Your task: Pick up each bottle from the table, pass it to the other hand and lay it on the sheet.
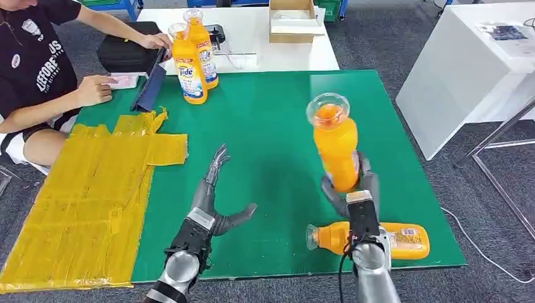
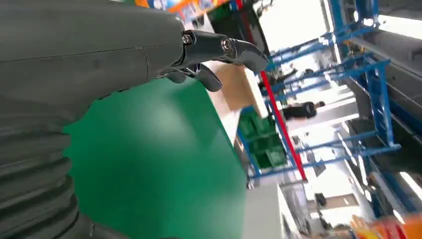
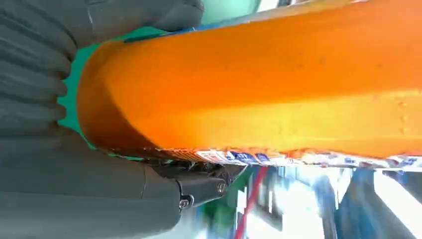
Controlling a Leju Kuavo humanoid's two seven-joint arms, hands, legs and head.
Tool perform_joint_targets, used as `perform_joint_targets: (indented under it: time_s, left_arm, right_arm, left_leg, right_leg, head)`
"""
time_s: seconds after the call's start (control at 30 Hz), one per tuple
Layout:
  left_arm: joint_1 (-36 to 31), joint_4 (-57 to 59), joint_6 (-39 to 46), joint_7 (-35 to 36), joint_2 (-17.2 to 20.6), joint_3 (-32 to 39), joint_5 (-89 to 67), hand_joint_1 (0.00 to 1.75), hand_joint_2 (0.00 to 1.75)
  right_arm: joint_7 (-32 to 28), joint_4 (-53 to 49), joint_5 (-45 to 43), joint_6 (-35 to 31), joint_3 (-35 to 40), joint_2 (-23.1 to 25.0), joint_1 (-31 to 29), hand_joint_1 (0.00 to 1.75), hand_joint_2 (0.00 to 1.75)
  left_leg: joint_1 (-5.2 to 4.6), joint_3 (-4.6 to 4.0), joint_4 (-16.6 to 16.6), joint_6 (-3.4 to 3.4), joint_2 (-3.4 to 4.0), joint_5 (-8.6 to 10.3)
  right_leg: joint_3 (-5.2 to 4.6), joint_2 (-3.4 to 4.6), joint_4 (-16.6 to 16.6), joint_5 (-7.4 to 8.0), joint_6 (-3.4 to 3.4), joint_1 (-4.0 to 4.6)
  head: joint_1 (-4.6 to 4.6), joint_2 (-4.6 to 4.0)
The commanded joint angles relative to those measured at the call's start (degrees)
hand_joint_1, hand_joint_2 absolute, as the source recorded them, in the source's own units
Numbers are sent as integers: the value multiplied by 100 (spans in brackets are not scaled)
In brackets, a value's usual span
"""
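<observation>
Orange bottle [image 1: 335,151] upright in right robot hand [image 1: 353,189], lifted over worktop [image 1: 265,126] near edge (label hidden). Left robot hand [image 1: 211,196] empty, fingers spread. Far-edge bottle [image 1: 189,66] reads "Tide". Yellow sheet [image 1: 88,196] at left edge.

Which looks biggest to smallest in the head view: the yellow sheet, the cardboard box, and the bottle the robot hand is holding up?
1. yellow sheet, clearly the largest.
2. held bottle, in the right robot hand.
3. cardboard box.
The box sits far back while the bottle is near the camera, so ranks two and three are unsure.
</observation>
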Motion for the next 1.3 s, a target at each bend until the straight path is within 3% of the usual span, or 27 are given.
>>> perform_joint_targets:
  time_s: [0.03,0.17,0.43,0.93,0.97,1.3]
  left_arm:
    - [-23,-211,-388,19,159,-102,275,0,175]
    - [-19,-226,-414,21,164,-124,292,0,175]
    - [-192,-114,-537,78,156,-280,403,0,175]
    - [-189,-172,-817,20,156,-353,865,0,175]
    - [-182,-194,-911,-3,146,-318,1046,175,175]
    - [-179,-268,-1036,-73,151,-260,1331,175,175]
  right_arm:
    - [-57,981,-243,472,830,341,-174,175,175]
    - [-54,1030,-248,515,872,340,-192,175,175]
    - [-126,1543,610,178,2023,528,-225,175,175]
    - [-249,2136,468,85,2355,438,-460,175,175]
    - [-239,2179,456,89,2391,436,-470,175,175]
    - [-292,2324,305,54,2404,410,-476,175,175]
  left_leg:
    - [10,32,-11,-10,3,-9]
    - [14,17,-6,-5,1,-6]
    - [10,19,-9,-8,-2,-8]
    - [11,16,-10,-6,-15,-5]
    - [10,10,-9,-5,-11,-3]
    - [10,4,-7,-4,-11,-2]
  right_leg:
    - [22,41,-8,-4,-14,6]
    - [12,28,-6,-2,-7,7]
    - [13,36,-5,-4,-12,3]
    - [12,24,-9,-5,-10,4]
    - [5,21,-7,-3,-9,4]
    - [-1,17,-6,-2,-7,5]
  head:
    - [2,0]
    - [4,0]
    - [2,0]
    - [4,0]
    - [2,0]
    - [2,0]
